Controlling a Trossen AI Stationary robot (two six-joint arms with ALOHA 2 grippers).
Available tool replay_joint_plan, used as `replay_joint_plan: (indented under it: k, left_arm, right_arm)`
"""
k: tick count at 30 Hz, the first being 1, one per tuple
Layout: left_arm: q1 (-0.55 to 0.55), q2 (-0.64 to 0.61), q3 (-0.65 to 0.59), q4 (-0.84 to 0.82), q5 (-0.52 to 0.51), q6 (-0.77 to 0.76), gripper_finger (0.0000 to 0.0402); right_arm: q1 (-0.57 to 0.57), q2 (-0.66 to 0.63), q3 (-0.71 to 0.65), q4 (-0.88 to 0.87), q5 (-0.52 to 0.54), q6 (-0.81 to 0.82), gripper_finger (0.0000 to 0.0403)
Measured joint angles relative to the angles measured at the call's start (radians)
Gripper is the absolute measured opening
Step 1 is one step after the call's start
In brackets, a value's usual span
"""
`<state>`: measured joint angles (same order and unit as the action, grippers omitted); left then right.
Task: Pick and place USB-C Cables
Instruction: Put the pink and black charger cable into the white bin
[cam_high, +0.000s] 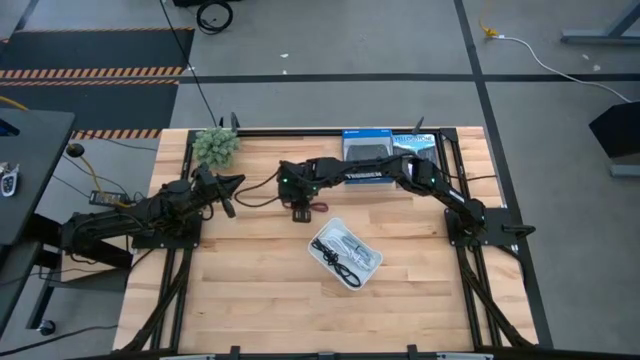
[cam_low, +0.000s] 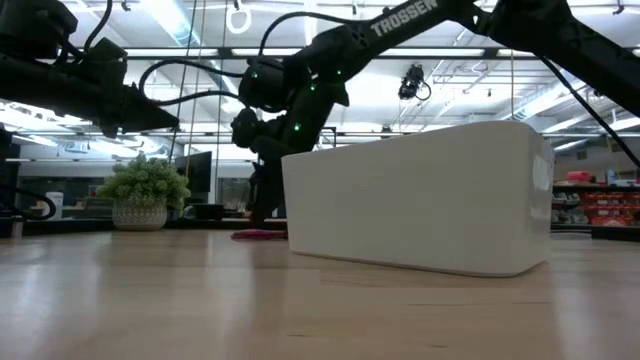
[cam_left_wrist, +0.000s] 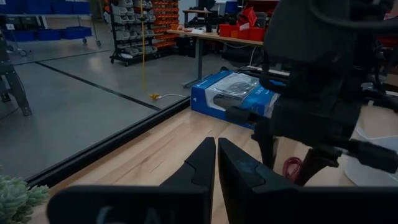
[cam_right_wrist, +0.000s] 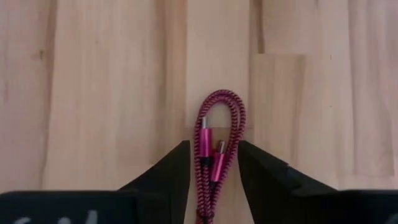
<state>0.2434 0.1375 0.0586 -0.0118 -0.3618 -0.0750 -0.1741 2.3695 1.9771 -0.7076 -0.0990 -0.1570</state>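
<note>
Magenta cable (cam_right_wrist: 214, 149) lies folded in a narrow hank flat on the desk (cam_right_wrist: 93, 93), just beyond the white tray (cam_high: 372, 268), which already holds other cables. Looks light, braided, limp; judged best pinched across the doubled strands mid-length. Long axis runs straight out between the jaws, loop end pointing away, plugs nearer. Right gripper (cam_right_wrist: 214, 163) straddles it, jaws open, nothing held. Left gripper (cam_left_wrist: 216, 163) waits raised, jaws nearly closed, empty.
</note>
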Motion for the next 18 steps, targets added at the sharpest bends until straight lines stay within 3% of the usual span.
replay_joint_plan:
  k: [11,18]
  left_arm:
    - [0.0,0.0,0.0,0.0,0.0,0.0,0.0025]
    - [0.0,0.0,0.0,0.0,0.0,0.0,0.0025]
  right_arm:
    - [0.002,-0.005,-0.108,0.092,0.029,0.004,0.0137]
    - [0.0,-0.004,-0.11,0.095,0.061,0.008,0.005]
